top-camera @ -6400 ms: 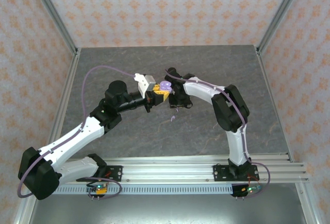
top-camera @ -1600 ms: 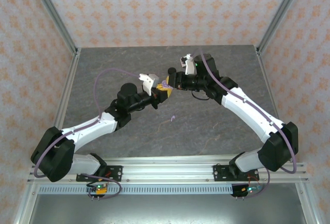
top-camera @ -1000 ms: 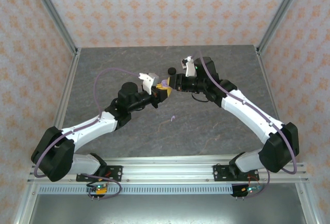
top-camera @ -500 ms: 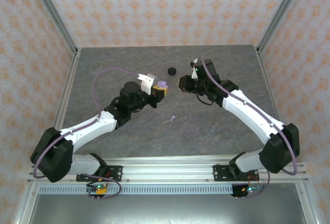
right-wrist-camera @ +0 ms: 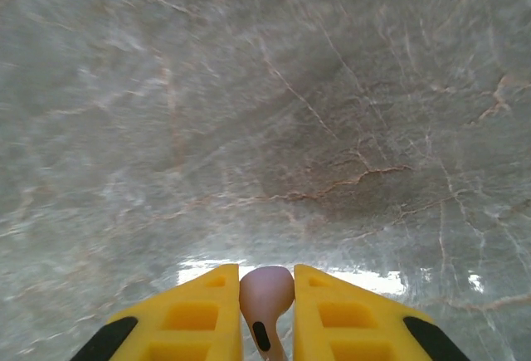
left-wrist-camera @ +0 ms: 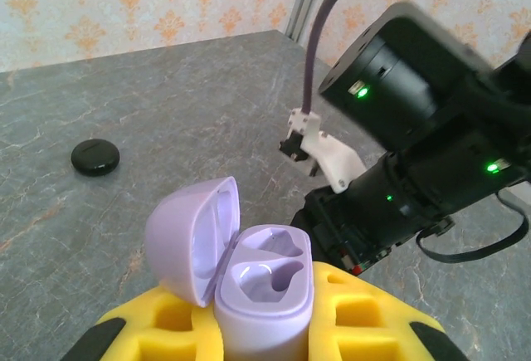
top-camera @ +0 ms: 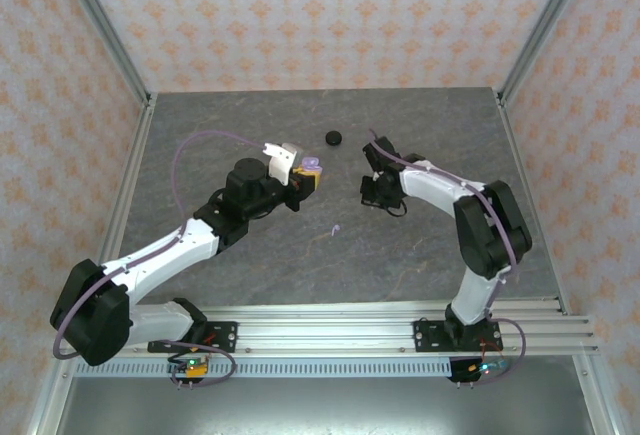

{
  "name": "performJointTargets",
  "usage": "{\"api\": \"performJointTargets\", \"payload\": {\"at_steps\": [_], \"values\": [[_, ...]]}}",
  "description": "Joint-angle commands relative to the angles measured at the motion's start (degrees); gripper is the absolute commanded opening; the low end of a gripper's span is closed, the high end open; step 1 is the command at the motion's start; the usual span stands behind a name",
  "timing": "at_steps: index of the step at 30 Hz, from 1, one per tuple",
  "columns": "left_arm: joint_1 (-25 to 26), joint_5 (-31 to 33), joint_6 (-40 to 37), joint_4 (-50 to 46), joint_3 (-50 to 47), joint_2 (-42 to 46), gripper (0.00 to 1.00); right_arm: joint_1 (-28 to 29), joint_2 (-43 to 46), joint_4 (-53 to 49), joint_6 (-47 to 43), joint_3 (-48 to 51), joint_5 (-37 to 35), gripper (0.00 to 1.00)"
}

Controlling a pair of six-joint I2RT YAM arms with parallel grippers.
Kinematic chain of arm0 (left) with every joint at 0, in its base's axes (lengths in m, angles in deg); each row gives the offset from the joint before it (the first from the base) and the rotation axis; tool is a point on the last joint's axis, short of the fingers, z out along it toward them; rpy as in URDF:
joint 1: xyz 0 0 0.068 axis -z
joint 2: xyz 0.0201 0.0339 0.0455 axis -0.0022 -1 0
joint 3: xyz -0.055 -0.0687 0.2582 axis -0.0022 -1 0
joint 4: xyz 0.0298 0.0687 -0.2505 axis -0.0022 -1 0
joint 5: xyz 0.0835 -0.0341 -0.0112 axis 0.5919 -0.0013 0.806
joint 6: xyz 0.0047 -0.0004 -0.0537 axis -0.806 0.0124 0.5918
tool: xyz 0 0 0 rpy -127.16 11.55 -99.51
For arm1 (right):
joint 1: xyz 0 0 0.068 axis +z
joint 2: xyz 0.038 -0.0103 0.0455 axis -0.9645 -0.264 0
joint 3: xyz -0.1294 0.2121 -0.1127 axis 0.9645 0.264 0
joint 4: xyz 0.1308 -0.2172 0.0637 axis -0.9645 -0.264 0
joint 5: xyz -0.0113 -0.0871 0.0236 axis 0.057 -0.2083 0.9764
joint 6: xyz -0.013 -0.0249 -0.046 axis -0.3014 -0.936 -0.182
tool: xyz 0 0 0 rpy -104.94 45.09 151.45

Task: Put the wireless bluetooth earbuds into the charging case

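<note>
A grey, marble-veined table (top-camera: 250, 265) is seen across the middle of the top frame. A black case (top-camera: 333, 136) is laid on it at upper centre, and a lilac earbud (top-camera: 336, 228) is laid lower, near mid-frame, well apart

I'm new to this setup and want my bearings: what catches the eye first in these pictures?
The lilac charging case stands out: it is open, both sockets empty, and clamped in the left gripper near mid-table. Just to its right, the right gripper pinches a pale lilac earbud between its yellow pads. A black round case lies on the table farther back.
</note>
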Motion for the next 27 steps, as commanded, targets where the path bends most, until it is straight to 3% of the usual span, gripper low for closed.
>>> {"api": "performJointTargets", "payload": {"at_steps": [1, 10, 19, 27], "values": [[0.50, 0.78, -0.84, -0.60, 1.42, 1.21, 0.08, -0.10, -2.34, 0.19, 0.16, -0.42, -2.41, 0.18], [0.51, 1.19, -1.13, -1.18, 1.25, 1.26, 0.08, -0.06, -6.73, -1.44, -0.66, -1.81, -3.81, 0.20], [0.43, 0.95, -0.98, -1.12, 1.71, 0.63, 0.08, -0.03, -7.39, -7.36, -6.07, -5.10, -4.56, 0.40], [0.42, 0.80, -1.02, -0.95, 1.72, 0.69, 0.08, -0.11, -10.99, -16.64, -11.72, -12.57, -4.75, 0.39]]}}
